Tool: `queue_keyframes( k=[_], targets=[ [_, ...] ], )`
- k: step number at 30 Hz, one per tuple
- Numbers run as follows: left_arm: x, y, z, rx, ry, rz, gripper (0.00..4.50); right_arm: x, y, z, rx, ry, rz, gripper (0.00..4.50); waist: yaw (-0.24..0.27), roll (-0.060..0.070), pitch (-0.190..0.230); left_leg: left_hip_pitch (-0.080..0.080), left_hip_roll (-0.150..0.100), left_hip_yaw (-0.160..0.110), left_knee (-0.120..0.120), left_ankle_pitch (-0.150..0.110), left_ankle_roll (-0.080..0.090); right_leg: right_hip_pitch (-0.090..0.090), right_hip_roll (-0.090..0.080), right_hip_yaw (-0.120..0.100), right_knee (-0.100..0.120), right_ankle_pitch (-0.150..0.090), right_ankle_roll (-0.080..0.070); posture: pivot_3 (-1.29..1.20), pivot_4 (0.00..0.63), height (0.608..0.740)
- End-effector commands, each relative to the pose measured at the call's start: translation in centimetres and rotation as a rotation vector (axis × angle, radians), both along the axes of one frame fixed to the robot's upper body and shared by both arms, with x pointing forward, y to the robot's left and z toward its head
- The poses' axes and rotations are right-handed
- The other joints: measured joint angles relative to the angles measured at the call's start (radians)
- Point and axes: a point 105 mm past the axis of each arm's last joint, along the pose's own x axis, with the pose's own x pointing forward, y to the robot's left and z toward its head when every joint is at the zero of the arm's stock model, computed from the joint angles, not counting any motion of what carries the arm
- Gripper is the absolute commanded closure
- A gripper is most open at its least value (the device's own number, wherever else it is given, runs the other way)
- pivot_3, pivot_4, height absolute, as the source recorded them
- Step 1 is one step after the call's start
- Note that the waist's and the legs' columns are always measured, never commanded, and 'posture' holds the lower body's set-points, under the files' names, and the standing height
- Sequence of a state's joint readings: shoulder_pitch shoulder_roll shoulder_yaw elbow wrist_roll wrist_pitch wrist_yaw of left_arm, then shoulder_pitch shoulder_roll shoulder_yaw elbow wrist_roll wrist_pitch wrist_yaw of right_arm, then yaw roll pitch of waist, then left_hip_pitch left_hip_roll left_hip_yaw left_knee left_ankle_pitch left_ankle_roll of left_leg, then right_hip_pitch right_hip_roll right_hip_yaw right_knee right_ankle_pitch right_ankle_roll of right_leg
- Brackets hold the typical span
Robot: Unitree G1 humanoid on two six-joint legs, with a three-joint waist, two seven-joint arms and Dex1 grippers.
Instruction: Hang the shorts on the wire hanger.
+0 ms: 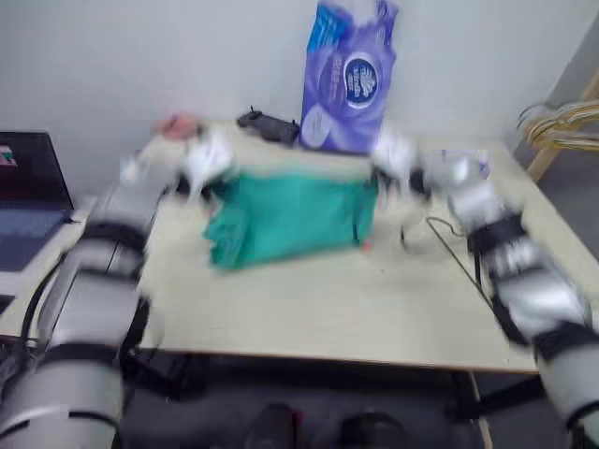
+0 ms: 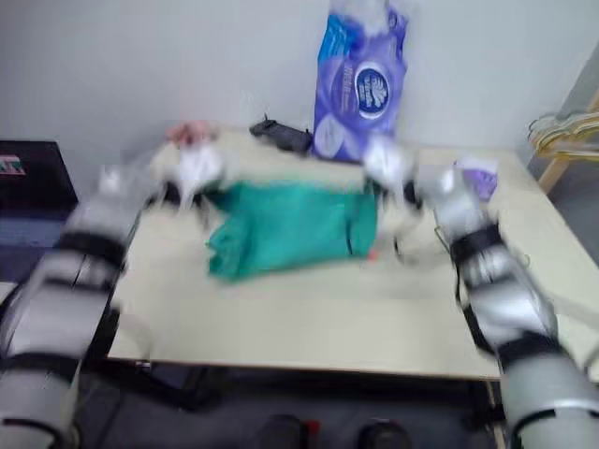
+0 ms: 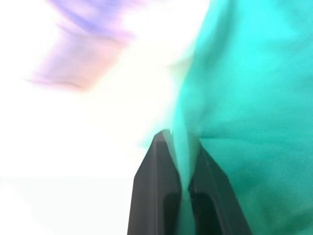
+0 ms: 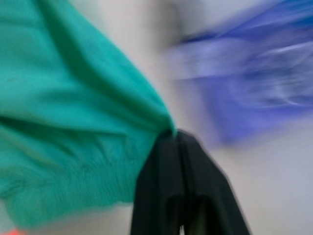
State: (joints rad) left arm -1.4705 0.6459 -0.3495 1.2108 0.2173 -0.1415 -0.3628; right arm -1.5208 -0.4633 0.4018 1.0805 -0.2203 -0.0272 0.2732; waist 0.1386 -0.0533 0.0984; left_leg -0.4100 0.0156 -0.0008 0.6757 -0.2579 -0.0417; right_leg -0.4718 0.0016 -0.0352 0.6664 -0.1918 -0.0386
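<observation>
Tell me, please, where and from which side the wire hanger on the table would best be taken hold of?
Probably at the near corner of the wire hanger, coming from above on the robot's right. It lies flat on the table, beside the shorts, so only its thin wire offers a pinch. Both grippers are shut on the shorts' upper corners, left gripper and right gripper, so one must release first.

Pale table (image 1: 309,318) bearing: teal shorts (image 1: 285,220) at centre; thin wire hanger (image 1: 459,257) at right; purple pack (image 1: 348,79), black controller (image 1: 267,124) and pink cloth (image 1: 178,123) along the far edge.
</observation>
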Motion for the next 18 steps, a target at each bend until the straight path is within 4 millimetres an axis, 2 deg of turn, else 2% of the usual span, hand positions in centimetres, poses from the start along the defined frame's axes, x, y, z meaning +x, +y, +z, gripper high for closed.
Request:
queue_keyframes(
  k=[1, 2, 3, 4, 6, 7, 9, 11, 12, 13, 14, 15, 16, 18],
  targets=[
    [-6.5, 6.0, 15.3, -0.211, -0.606, 0.209, 4.47, -3.2, -5.6, 9.3, 0.090, -0.490, -0.161, 4.50, -0.009, -0.008, -0.009, -0.011, -0.001, 0.003, -0.004, -0.002, -0.005, -0.011, 0.001, 0.003, 0.000, -0.002, -0.001, 0.16, 0.000, 0.740],
    [-7.0, 5.9, 16.2, -0.203, -0.615, 0.180, 4.47, -3.2, -4.5, 9.0, 0.053, -0.482, -0.094, 4.50, -0.019, -0.004, -0.021, -0.014, -0.001, 0.007, -0.016, -0.004, -0.006, -0.019, -0.001, 0.006, -0.006, -0.003, -0.001, 0.16, 0.000, 0.740],
    [-7.2, 5.6, 16.4, -0.199, -0.596, 0.144, 4.47, -2.9, -3.6, 7.7, 0.047, -0.438, -0.027, 4.50, -0.030, 0.001, -0.036, -0.009, -0.002, 0.013, -0.018, -0.009, -0.009, -0.018, -0.002, 0.009, -0.010, -0.006, 0.001, 0.16, 0.000, 0.740],
    [-6.5, 5.3, 15.4, -0.192, -0.529, 0.098, 4.47, -2.3, -3.0, 5.7, 0.026, -0.378, 0.019, 4.50, -0.042, 0.012, -0.048, -0.002, -0.002, 0.014, -0.022, -0.015, -0.008, -0.014, -0.004, 0.011, -0.008, -0.008, 0.002, 0.16, 0.000, 0.740],
    [-4.5, 4.6, 10.9, -0.125, -0.317, 0.022, 4.47, -1.5, -2.1, 1.5, 0.019, -0.248, 0.111, 4.50, -0.061, 0.026, -0.062, 0.032, -0.007, 0.018, -0.034, -0.033, 0.021, 0.025, -0.011, 0.008, -0.022, -0.028, 0.017, 0.16, 0.000, 0.740],
    [-3.5, 4.5, 7.7, -0.095, -0.176, -0.021, 4.47, -1.3, -1.6, -0.7, 0.018, -0.162, 0.166, 4.50, -0.066, 0.027, -0.062, 0.039, -0.010, 0.026, -0.029, -0.044, 0.024, 0.035, -0.012, 0.004, -0.023, -0.044, 0.024, 0.17, 0.005, 0.740],
    [-2.8, 4.7, 2.5, -0.065, 0.049, -0.081, 4.47, -1.3, -1.4, -3.1, 0.046, -0.065, 0.233, 4.50, -0.079, 0.028, -0.060, 0.047, -0.019, 0.031, -0.028, -0.043, 0.029, 0.040, -0.018, 0.011, -0.018, -0.047, 0.027, 0.17, 0.019, 0.740],
    [-3.1, 5.1, -2.5, -0.010, 0.247, -0.161, 4.47, -1.6, -0.8, -6.6, 0.003, 0.072, 0.307, 4.50, -0.092, 0.027, -0.055, 0.038, -0.020, 0.030, -0.016, -0.042, 0.031, 0.033, -0.020, 0.015, -0.006, -0.045, 0.030, 0.17, 0.023, 0.740],
    [-3.5, 5.6, -5.0, -0.007, 0.337, -0.184, 4.47, -1.9, -0.6, -8.1, 0.001, 0.128, 0.347, 4.50, -0.095, 0.025, -0.052, 0.031, -0.021, 0.028, -0.008, -0.042, 0.031, 0.027, -0.020, 0.015, 0.000, -0.045, 0.030, 0.17, 0.030, 0.740],
    [-4.6, 6.2, -8.3, 0.018, 0.460, -0.235, 4.47, -2.4, -0.6, -10.8, -0.034, 0.227, 0.377, 4.50, -0.101, 0.024, -0.051, 0.026, -0.020, 0.026, -0.005, -0.041, 0.031, 0.024, -0.020, 0.014, 0.001, -0.043, 0.030, 0.17, 0.034, 0.740],
    [-5.5, 6.6, -10.4, 0.032, 0.539, -0.272, 4.47, -2.9, -0.7, -12.5, -0.054, 0.291, 0.395, 4.50, -0.110, 0.024, -0.051, 0.023, -0.018, 0.023, -0.001, -0.042, 0.031, 0.023, -0.021, 0.014, 0.001, -0.042, 0.030, 0.17, 0.042, 0.740],
    [-7.5, 7.5, -14.9, 0.036, 0.695, -0.325, 4.47, -4.4, -0.6, -15.7, -0.056, 0.411, 0.440, 4.50, -0.115, 0.024, -0.051, 0.024, -0.017, 0.020, -0.001, -0.042, 0.031, 0.025, -0.021, 0.014, 0.000, -0.042, 0.030, 0.17, 0.043, 0.740],
    [-9.6, 8.3, -18.1, 0.046, 0.809, -0.368, 4.47, -6.3, -0.4, -18.2, -0.070, 0.508, 0.484, 4.50, -0.117, 0.024, -0.051, 0.026, -0.018, 0.020, -0.001, -0.042, 0.032, 0.027, -0.022, 0.014, -0.002, -0.042, 0.030, 0.16, 0.053, 0.740],
    [-12.6, 8.9, -21.5, 0.052, 0.930, -0.418, 4.47, -9.2, 0.0, -20.5, -0.086, 0.603, 0.537, 4.50, -0.119, 0.026, -0.050, 0.031, -0.016, 0.019, 0.000, -0.046, 0.037, 0.031, -0.022, 0.015, -0.001, -0.042, 0.030, 0.16, 0.059, 0.740]
  ],
)
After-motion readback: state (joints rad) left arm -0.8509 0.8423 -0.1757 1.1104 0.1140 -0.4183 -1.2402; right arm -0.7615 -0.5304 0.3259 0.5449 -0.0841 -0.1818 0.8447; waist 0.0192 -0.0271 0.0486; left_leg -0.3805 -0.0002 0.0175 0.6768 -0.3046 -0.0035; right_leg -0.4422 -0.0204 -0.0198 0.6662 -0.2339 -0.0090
